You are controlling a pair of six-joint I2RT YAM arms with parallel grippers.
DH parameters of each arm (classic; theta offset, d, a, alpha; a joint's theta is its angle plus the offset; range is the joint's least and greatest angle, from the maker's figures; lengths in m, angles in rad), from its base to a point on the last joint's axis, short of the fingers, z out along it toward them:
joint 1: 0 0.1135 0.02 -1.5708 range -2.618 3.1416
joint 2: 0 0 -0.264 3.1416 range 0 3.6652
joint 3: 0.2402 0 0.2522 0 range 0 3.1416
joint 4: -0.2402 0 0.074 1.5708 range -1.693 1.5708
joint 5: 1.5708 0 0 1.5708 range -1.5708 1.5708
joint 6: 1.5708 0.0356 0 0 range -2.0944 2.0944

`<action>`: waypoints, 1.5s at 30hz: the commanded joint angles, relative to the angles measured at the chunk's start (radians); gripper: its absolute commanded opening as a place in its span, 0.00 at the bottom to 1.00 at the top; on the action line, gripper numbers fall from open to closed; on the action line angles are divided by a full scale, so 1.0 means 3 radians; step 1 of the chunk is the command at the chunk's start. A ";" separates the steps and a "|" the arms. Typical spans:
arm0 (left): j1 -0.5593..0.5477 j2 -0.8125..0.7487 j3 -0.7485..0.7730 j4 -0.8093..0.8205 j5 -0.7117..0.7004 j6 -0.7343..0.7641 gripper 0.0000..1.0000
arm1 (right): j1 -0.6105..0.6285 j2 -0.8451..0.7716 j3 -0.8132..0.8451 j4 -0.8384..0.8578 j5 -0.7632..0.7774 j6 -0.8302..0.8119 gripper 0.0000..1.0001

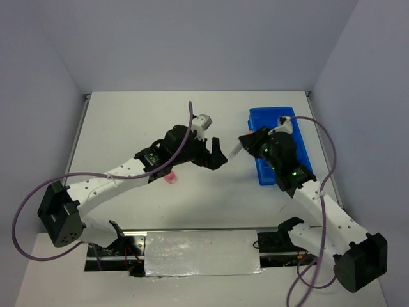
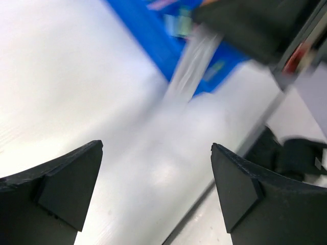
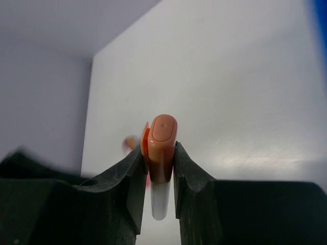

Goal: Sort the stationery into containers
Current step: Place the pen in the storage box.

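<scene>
Looking down from the top camera, I see the right gripper holding a marker just left of the tray, not over it. A pink piece lies on the table under the left arm. Left wrist: the left gripper is spread wide and empty; blurred coloured bits show in the tray. Right wrist: jaws clamped on the orange-capped marker. Partly sorted, I judge; at least two items left.

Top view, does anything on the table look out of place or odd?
Only one thing: a pink piece lies alone on the table by the left arm, outside the blue tray. Nothing looks spilled or damaged.
</scene>
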 commanded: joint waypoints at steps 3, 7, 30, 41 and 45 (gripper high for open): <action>0.0006 -0.0483 0.0148 -0.0933 -0.1150 -0.0271 0.99 | -0.1070 0.0361 0.0169 -0.0181 0.1088 0.0811 0.00; 0.0001 -0.1085 -0.0189 -0.1030 -0.1064 -0.0230 0.99 | -0.1632 0.1029 0.0525 -0.0115 0.1427 0.0997 0.00; 0.0006 -0.2048 -0.0803 -0.0969 -0.1447 -0.0711 0.99 | -0.2017 0.2525 0.1330 0.0141 0.0635 0.0823 0.30; 0.0063 -0.2095 -0.0895 -0.1520 -0.2183 -0.1283 0.99 | -0.1951 0.2285 0.1457 0.0095 0.0210 0.0588 0.78; 0.0190 -0.1865 -0.0921 -0.1644 -0.2301 -0.1595 0.99 | -0.1767 0.1938 0.1585 -0.0058 0.0032 0.0135 0.80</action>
